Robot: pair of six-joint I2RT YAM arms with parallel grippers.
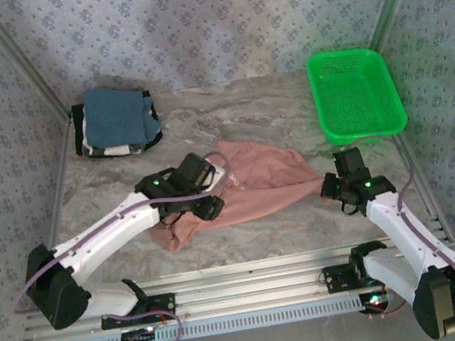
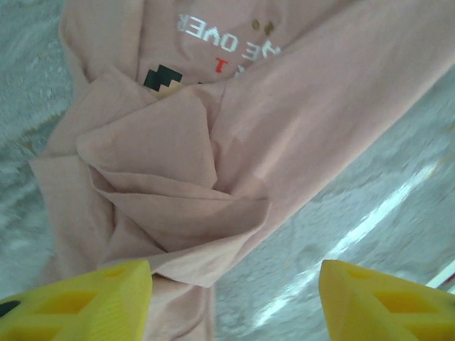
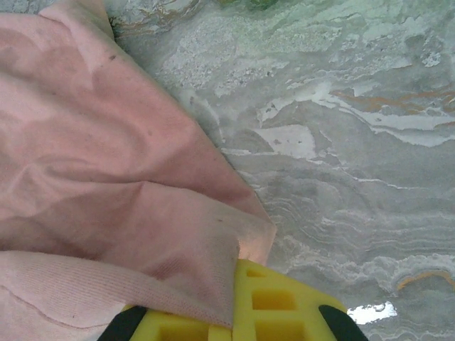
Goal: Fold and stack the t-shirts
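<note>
Top external view: the salmon-pink t-shirt (image 1: pixel 260 184) is laid crumpled at the middle of the table (image 1: pixel 228 118), its long axis running left to right and slanted toward the near left; the neck end cannot be told. Its right corner is clenched by the right gripper (image 3: pixel 238 298), probably to keep the cloth stretched. The left gripper (image 2: pixel 231 305) is spread, released, over a bunched fold.

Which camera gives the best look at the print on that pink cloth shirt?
Left wrist view: the print on the salmon-pink cloth t-shirt is close, lettering legible. Top view: too small to tell. Right wrist: plain pink hem.
</note>
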